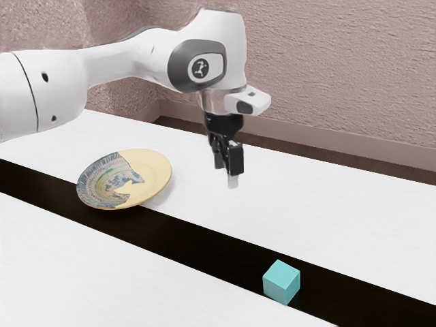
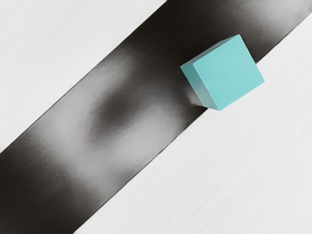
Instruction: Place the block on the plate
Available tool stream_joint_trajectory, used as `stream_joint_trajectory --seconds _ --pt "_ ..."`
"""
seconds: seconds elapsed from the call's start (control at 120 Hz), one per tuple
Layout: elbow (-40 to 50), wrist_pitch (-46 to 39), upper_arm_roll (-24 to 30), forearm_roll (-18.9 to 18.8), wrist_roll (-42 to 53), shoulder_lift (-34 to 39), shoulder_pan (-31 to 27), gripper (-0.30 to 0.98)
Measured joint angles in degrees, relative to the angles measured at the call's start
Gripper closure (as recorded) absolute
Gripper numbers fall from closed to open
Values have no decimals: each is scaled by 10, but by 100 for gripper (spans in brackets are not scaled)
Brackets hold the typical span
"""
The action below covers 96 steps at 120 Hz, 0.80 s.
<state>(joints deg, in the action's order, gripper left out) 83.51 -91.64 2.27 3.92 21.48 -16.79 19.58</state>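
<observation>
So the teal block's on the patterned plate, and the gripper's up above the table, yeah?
Not quite. The exterior view shows the teal block on the black strip, not on the patterned plate; the gripper is indeed up above the table.

- The exterior view looks from beside the arm point(image 1: 139, 58), from above the table point(image 1: 347, 204), and faces slantwise down across it, toward the wall point(image 1: 334, 75).
- This camera stands rather far back, so the plate point(image 1: 155, 170), the block point(image 1: 281, 282) and much of the arm fit inside.
- The wrist view looks from the arm's end, steeply down at the table, and it is nearer.
- Both views share the block, a part of the dark strip point(image 1: 170, 235) and white surface on its two sides.
</observation>
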Motion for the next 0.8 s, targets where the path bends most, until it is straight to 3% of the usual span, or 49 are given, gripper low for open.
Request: stream_joint_trajectory --seconds 0.375,0.8 --pt "98 -149 2 83 -38 -36 74 0" --pt "98 -235 -4 98 -123 -127 94 0"
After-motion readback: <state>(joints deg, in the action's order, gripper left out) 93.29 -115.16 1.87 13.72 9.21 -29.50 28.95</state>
